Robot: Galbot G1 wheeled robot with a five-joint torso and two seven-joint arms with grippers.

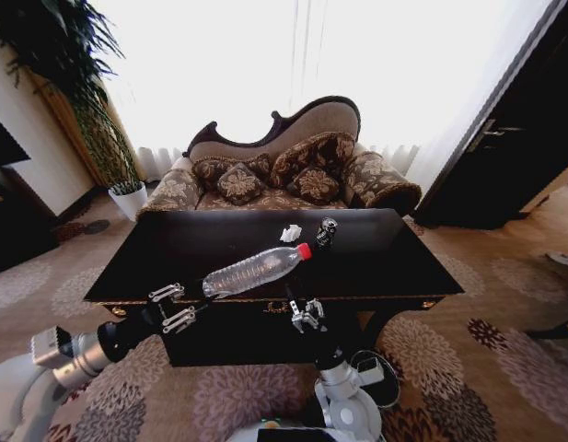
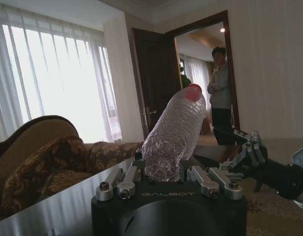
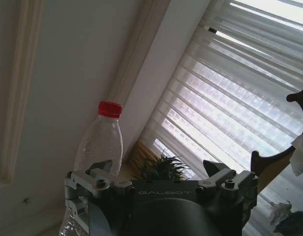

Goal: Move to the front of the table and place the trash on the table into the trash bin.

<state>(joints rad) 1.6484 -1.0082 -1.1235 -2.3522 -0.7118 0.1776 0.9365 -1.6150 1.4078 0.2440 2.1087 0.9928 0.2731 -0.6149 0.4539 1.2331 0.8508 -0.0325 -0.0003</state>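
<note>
Bottle, head view: clear plastic bottle [image 1: 255,270] with a red cap is being held lifted over the front part of the counter [image 1: 173,253], lying nearly level, cap pointing toward the can.
Left claw, head view: left claw [image 1: 172,307] is clenching the bottle's base end just off the counter's front edge, its arm reaching in from the robot's left.
Right claw, head view: right claw [image 1: 305,313] is hanging in front of the counter's front edge, near the gold emblem [image 1: 277,307], fingers spread and holding nothing.
Other trash, head view: dark can [image 1: 325,232] is standing on the counter past the bottle's cap; a white paper scrap [image 1: 290,233] is lying just beside the can.
Bin, head view: trash bin [image 1: 379,376] is sitting on the carpet below the counter's front, beside the right arm, partly hidden.
Bottle, left wrist view: bottle [image 2: 175,132] is rising from between the left claw's fingers [image 2: 123,182], which are pressing its sides.
Right claw, left wrist view: right claw [image 2: 251,148] is showing farther off, beyond the counter's front edge.
Right wrist view: right claw's fingers [image 3: 215,171] are standing apart, gripping nothing; the bottle [image 3: 98,146] is showing beyond them, red cap uppermost.
</note>
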